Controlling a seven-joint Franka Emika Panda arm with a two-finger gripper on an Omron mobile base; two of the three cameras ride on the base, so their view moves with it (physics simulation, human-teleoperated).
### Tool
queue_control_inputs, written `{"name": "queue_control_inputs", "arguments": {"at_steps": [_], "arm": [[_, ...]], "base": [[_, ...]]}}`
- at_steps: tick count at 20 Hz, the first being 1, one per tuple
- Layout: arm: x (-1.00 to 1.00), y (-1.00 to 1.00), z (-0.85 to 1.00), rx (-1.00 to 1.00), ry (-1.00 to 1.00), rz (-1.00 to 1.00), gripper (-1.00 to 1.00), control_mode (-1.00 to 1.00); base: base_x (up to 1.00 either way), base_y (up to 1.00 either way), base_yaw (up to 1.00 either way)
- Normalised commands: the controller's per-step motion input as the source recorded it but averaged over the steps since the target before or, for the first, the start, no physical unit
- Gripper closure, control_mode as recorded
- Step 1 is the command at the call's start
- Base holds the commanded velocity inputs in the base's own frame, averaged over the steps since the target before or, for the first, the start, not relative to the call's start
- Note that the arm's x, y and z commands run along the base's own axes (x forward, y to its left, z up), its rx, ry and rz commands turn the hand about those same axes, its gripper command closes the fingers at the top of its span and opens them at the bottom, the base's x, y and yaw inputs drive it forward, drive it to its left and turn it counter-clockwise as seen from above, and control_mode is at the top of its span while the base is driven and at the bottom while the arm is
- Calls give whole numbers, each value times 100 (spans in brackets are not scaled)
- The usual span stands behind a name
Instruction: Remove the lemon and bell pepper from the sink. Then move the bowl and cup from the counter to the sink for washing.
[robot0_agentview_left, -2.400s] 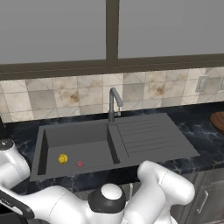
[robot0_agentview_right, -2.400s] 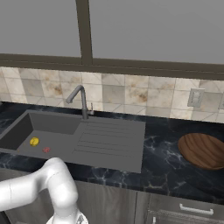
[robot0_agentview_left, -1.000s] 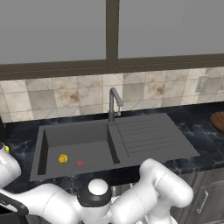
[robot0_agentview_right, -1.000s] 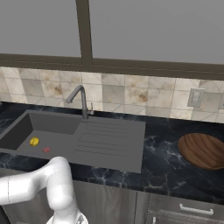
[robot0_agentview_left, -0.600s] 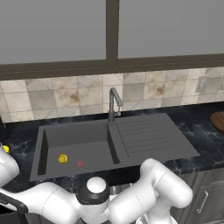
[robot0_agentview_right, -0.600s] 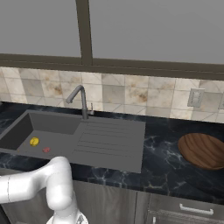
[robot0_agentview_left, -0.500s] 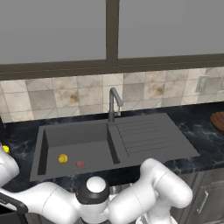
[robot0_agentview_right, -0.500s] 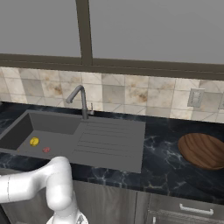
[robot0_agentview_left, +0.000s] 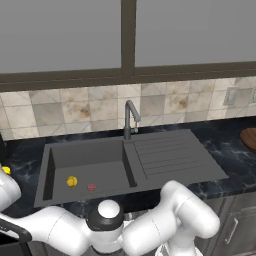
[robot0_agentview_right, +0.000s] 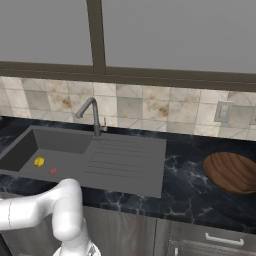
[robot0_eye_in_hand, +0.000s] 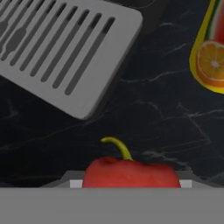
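A black marble counter (robot0_agentview_left: 227, 150) runs under a tiled wall and a window, with the sink (robot0_agentview_left: 165, 157) set into it. The arm (robot0_agentview_left: 175, 225) is folded low in front of the counter edge, its elbow to the right and its forearm reaching left and down past the sink's front.

The lemon (robot0_agentview_left: 72, 181) lies on the basin floor, just beside a flat red disc (robot0_agentview_left: 91, 187). The bowl (robot0_agentview_right: 232, 171) sits on the counter well to the right of the drainboard.

The hand view looks down on the counter. The pepper (robot0_eye_in_hand: 131, 173) sits at its bottom edge, stem up, close at the gripper. Whether the fingers are closed on it cannot be told. The cup (robot0_eye_in_hand: 210, 57) stands at the upper right. A grey slotted plate (robot0_eye_in_hand: 57, 57), possibly a vent, lies at the upper left.
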Motion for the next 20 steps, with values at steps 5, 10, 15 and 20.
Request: {"name": "queue_control_inputs", "arguments": {"at_steps": [5,10,15,20], "arm": [[0,-1,-28,0,7,0,-100,-100],[-2,0,-13,0,4,0,-100,-100],[-9,-1,0,0,0,0,-100,-100],[-17,0,1,0,0,0,-100,-100]], "base": [[0,0,0],[0,0,0],[0,0,0],[0,0,0]]}}
